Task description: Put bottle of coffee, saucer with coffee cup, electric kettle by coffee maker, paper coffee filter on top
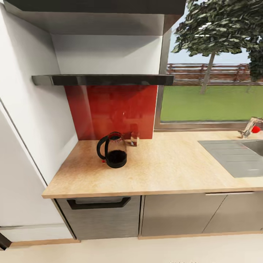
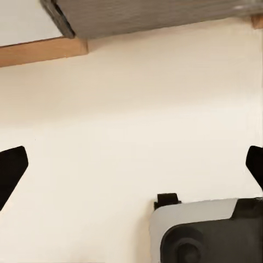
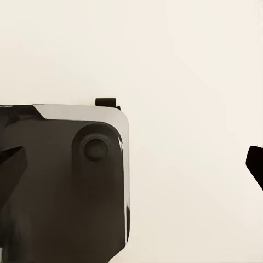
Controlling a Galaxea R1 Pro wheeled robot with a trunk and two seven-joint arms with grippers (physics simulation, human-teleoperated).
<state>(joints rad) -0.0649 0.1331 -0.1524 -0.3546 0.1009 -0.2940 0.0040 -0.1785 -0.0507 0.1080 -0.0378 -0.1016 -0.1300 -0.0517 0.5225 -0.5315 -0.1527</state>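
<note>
While both grippers (image 2: 131, 167) (image 3: 131, 164) gape wide, one electric kettle (image 1: 112, 149), one kitchen countertop (image 1: 171, 164)

White walls, red backsplash (image 1: 113, 109), cream floor (image 1: 146, 250). Window (image 1: 212, 73) at right: tree, fence, lawn. Grey cabinet fronts (image 1: 175, 215) below, daylight.

electric kettle (image 1: 112, 149): clear glass, black trim | kitchen countertop (image 1: 164, 170): matt wood-look | backsplash (image 1: 113, 109): glossy red

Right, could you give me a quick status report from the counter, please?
Both grippers open, empty, pointing at floor. Electric kettle on kitchen countertop, small glass beside it. Kitchen shelf top not visible. Nothing blocking kettle.
</note>
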